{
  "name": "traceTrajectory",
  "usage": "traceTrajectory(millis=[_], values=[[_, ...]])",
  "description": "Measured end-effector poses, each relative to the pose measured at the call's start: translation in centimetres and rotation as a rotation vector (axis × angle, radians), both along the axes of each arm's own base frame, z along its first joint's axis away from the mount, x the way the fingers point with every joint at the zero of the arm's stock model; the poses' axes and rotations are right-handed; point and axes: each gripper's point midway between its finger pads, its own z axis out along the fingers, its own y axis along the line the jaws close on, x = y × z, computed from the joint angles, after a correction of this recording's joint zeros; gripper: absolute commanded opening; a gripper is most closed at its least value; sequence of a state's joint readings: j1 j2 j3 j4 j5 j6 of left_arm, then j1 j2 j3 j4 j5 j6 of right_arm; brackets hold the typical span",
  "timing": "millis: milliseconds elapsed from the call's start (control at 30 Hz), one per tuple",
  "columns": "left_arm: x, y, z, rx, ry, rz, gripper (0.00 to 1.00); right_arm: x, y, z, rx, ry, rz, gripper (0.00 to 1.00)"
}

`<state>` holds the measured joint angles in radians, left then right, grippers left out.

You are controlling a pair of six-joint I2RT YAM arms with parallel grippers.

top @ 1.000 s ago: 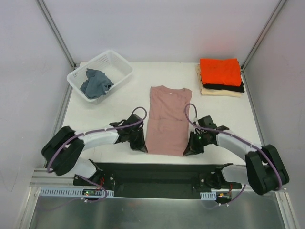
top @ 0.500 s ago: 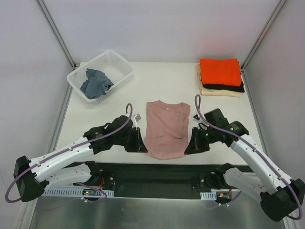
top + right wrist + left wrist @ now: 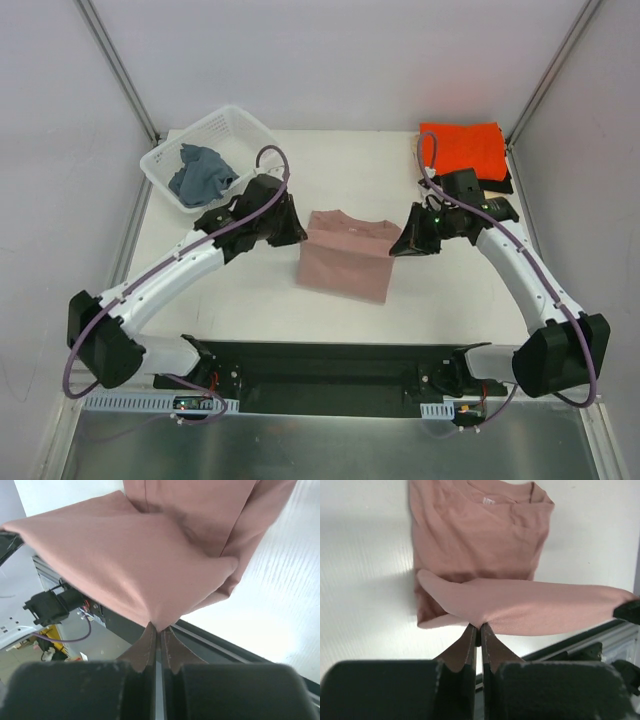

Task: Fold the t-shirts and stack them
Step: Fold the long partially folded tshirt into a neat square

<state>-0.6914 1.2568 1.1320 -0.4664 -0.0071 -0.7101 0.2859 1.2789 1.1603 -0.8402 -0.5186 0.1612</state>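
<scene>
Jaws clamped shut, my left gripper (image 3: 292,230) and right gripper (image 3: 407,243) each pinch 1 end of the lifted hem of the dusty-pink cloth t-shirt (image 3: 345,265), which lies mid-way across the white table (image 3: 340,180). Letting go unevenly, I judge, could skew the fold, or the thin cloth could slip out early.

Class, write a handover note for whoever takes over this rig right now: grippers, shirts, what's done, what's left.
Left gripper: shut on one hem corner of the pink shirt.
Right gripper: shut on the other corner.
The hem is lifted over toward the collar, mid-table; the fold is not yet laid down.
Done: orange shirt folded, far right.
Left: lay the hem down, release, finish folding pink, stack it. A grey cloth lies in the basket.
</scene>
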Motion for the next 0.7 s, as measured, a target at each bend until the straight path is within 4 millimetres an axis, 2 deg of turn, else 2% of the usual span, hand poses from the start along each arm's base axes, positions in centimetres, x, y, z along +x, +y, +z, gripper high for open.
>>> traceTrajectory(millis=[233,467,700], values=[[4.8,-1.1,-1.6,0.043,0.031,-0.014,0.00,2.9,-0.9,-0.6,0.005,0.023,-0.045,0.01],[8.6,-0.9,-3.6,0.023,0.101,-0.012,0.00,6.1,-1.3,-1.7,0.007,0.071,-0.082,0.01],[11.8,-2.0,-6.2,0.027,0.157,-0.050,0.00,8.4,-2.1,-4.6,-0.023,0.141,-0.126,0.02]])
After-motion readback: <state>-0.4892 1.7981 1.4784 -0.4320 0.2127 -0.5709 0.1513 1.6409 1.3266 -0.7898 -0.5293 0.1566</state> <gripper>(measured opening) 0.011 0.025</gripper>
